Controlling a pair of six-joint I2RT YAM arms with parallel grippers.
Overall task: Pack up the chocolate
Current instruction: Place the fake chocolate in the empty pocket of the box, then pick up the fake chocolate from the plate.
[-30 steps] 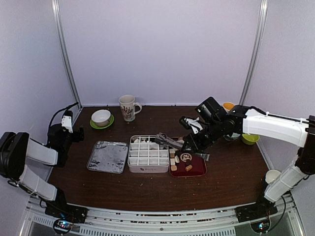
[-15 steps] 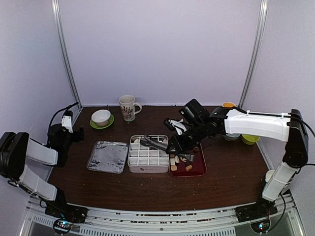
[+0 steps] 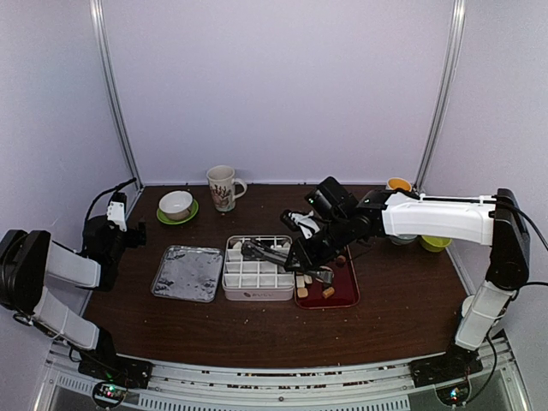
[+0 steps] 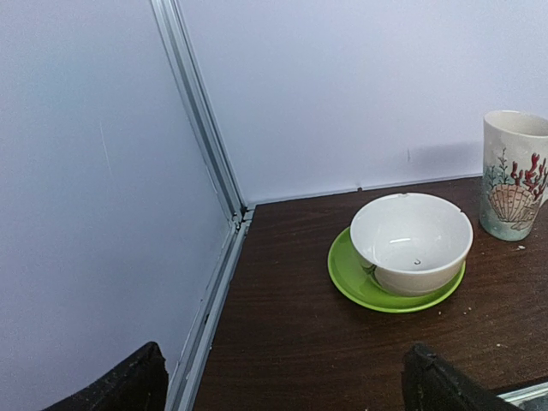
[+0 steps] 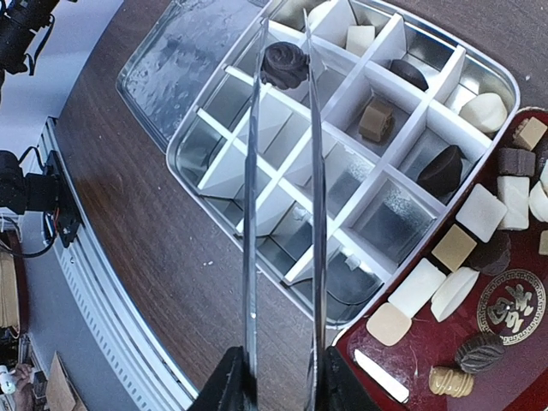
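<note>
My right gripper [image 5: 278,385] is shut on the metal tongs [image 5: 250,257], whose tips pinch a dark round chocolate [image 5: 285,64] over the far left cells of the white divided box [image 5: 505,81]. The box holds a tan piece [image 5: 375,120], a dark piece [image 5: 443,171] and a white one [image 5: 484,111]. Several more chocolates [image 5: 484,212] lie on the dark-red tray [image 5: 411,351] to the right of it. From above, the tongs [image 3: 270,254] reach left across the box [image 3: 257,295]. My left gripper [image 4: 282,390] is open over bare table at the far left.
A metal lid [image 3: 187,272] lies left of the box. A white bowl on a green saucer [image 4: 411,242] and a patterned mug [image 3: 223,187] stand at the back left. Small bowls [image 3: 435,242] sit at the right, and a white cup [image 3: 473,306] near the right edge.
My right arm swung left, carrying the tongs and the dark chocolate from over the red tray to over the divided box. The left arm has not moved.
</note>
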